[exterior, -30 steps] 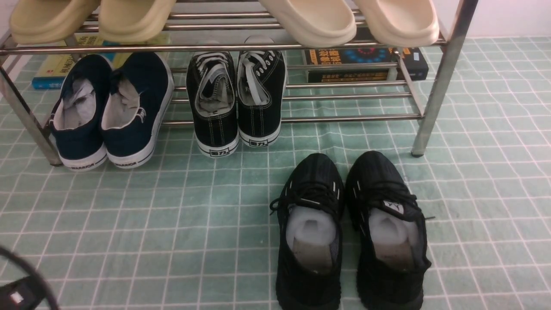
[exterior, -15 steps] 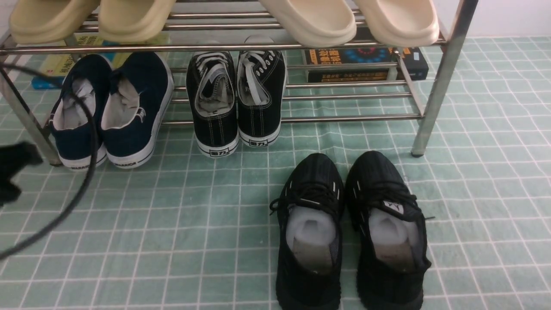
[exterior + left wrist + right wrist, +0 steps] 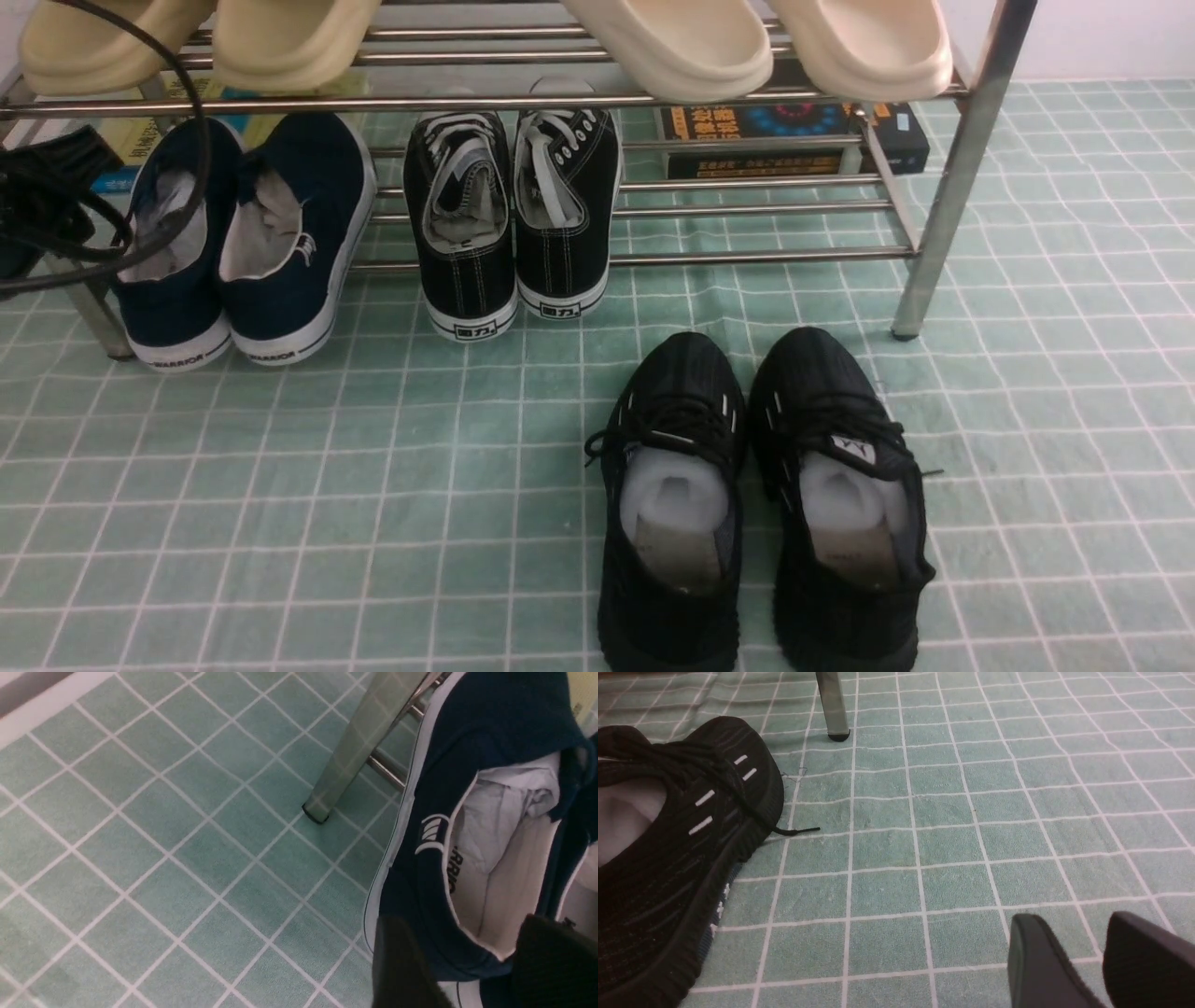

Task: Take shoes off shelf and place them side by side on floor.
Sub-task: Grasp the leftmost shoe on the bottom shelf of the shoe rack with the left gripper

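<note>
Hovering at the shoes' [image 3: 280, 299] heel on the shelf [image 3: 747, 254], left pincer [image 3: 467, 935] spread wide, empty (right pincer [image 3: 1069, 935] parted, empty too).

Two navy shoes [image 3: 308, 168], four black shoes [image 3: 563, 247], four slippers [image 3: 677, 47].

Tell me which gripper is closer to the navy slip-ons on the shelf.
Left. The left gripper hovers right at the heel of the leftmost navy slip-on, fingers apart; the right gripper is over bare floor beside the black running shoes, well away.
</note>
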Robot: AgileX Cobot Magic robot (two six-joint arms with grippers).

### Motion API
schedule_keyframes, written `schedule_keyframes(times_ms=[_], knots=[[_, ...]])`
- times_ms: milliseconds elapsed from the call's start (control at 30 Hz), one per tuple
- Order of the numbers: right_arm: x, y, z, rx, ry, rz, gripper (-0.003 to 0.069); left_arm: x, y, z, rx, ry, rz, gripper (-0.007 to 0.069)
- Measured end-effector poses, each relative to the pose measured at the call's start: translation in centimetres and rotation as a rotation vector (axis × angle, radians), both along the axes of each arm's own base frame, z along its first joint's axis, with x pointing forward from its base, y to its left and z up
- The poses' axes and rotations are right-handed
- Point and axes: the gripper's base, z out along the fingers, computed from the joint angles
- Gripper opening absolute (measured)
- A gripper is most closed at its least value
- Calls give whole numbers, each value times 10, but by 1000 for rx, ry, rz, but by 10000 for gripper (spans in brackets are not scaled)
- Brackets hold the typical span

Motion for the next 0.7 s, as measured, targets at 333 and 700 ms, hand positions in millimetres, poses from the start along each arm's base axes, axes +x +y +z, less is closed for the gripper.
schedule_keyframes(times_ms=[333, 700], knots=[[0, 0, 0, 0, 0, 0, 239, -36, 28, 17, 4, 239, -89, 6], [0, 0, 0, 0, 0, 0, 239, 11, 44, -13, -188, 241, -293, 57]])
